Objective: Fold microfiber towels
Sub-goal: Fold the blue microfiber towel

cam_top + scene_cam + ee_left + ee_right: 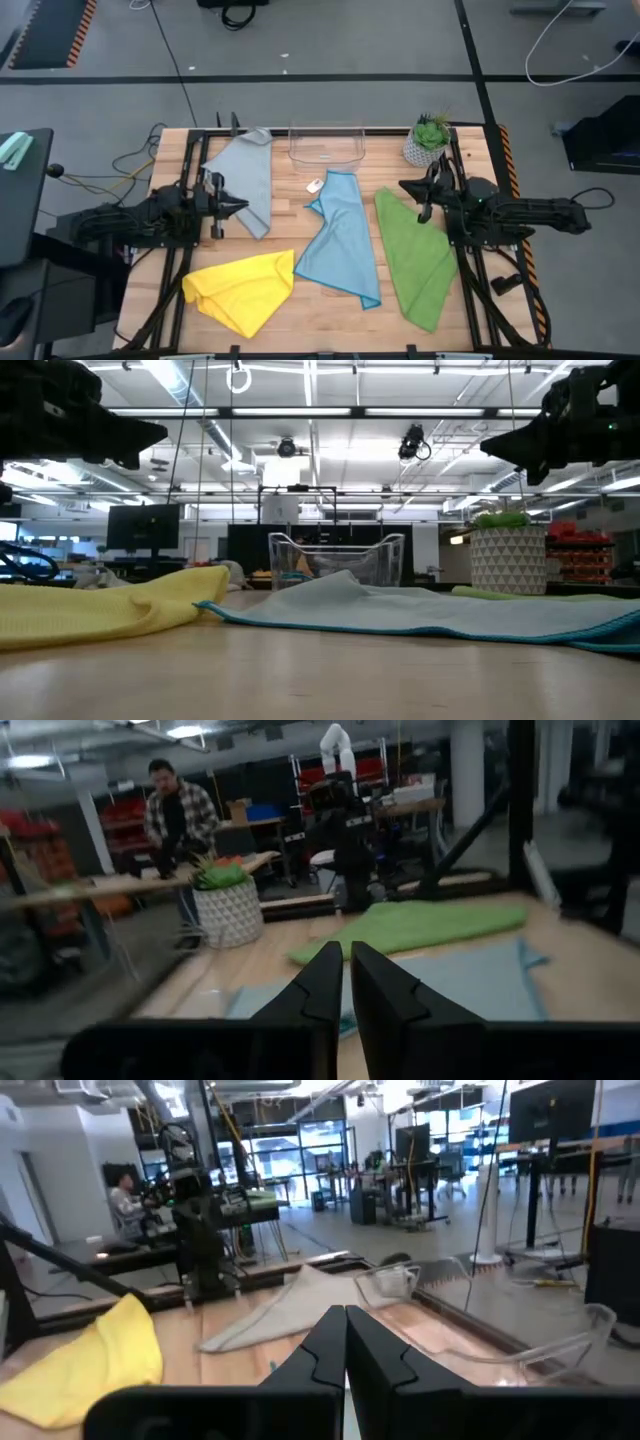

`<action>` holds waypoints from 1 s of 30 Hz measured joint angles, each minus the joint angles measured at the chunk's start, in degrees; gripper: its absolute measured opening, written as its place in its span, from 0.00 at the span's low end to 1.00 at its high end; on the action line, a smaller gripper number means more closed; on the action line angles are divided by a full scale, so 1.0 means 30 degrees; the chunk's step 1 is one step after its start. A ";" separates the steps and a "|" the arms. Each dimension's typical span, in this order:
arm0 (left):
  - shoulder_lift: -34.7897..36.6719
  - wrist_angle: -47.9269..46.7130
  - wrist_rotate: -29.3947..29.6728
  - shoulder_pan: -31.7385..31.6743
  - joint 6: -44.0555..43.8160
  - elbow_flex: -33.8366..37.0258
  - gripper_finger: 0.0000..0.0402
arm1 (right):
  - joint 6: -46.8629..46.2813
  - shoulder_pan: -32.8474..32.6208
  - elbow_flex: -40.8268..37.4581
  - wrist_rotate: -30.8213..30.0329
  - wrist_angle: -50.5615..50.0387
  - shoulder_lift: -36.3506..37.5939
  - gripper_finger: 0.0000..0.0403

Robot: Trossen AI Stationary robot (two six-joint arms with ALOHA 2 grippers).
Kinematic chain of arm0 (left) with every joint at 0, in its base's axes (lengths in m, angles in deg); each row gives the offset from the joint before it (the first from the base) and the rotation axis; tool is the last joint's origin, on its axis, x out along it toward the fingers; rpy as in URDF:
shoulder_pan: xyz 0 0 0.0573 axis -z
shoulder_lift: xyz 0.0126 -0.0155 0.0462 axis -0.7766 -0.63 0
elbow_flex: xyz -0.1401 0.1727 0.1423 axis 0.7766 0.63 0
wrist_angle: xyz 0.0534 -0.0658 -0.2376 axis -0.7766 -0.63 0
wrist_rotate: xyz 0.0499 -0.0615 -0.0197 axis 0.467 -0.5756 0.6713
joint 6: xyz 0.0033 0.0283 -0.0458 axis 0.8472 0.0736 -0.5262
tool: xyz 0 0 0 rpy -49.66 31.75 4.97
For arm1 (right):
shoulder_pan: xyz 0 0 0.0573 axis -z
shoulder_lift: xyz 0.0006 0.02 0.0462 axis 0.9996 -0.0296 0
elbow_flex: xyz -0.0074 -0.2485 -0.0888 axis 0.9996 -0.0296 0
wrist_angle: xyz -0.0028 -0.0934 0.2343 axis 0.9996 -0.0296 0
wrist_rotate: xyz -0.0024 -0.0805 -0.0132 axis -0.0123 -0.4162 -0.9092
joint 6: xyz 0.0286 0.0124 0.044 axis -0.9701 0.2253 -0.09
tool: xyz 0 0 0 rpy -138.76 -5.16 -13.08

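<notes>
- High view, straight down: four towels lie unfolded and rumpled on the wooden table [300, 310]. Grey towel [247, 180] upper left, yellow towel [243, 290] lower left, light blue towel [343, 240] in the centre, green towel [415, 262] on the right.
- Left gripper [238, 206] sits at centre left, fingers pressed nearly together with only a slit between them, holding nothing. Its tip hangs over the middle of the grey towel's width; low view puts it well above the tabletop.
- Right gripper [408, 188] at upper right, jaws pressed together, empty, raised too. It sits just above the green towel's top corner.
- Key relation: each arm is nearest its own side's towel. Grey runs long from frame top toward the lower middle, directly under the left jaws; green runs long from its top corner down to lower right, trailing alongside the right arm.
- Light blue lies between both grippers, long axis top to bottom, roughly equal reach for either arm.
- Judgement: no fold begun; either gripper must open and drop before any pick.
- Room: bare wood shows between grey and blue and along the bottom edge. Clear bin [327, 144] and potted plant [428, 138] crowd the top edge; blue and green nearly touch.
</notes>
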 joint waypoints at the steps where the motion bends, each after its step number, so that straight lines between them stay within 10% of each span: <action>1: 0.0000 0.0046 0.0000 0.0000 -0.0559 0.0000 0.10 | 0.0068 0.0052 0.0000 0.0000 0.0245 0.0000 0.03; 11: 0.0007 0.1581 0.0051 -0.0075 -0.4341 0.0000 0.06 | -0.0292 -0.0201 0.0679 0.1037 0.1356 -0.1653 0.01; 30: 0.0000 0.0426 0.0080 -0.0080 -0.2985 0.0000 0.02 | -0.0117 -0.1088 0.8616 0.0335 -0.0595 -1.2638 0.10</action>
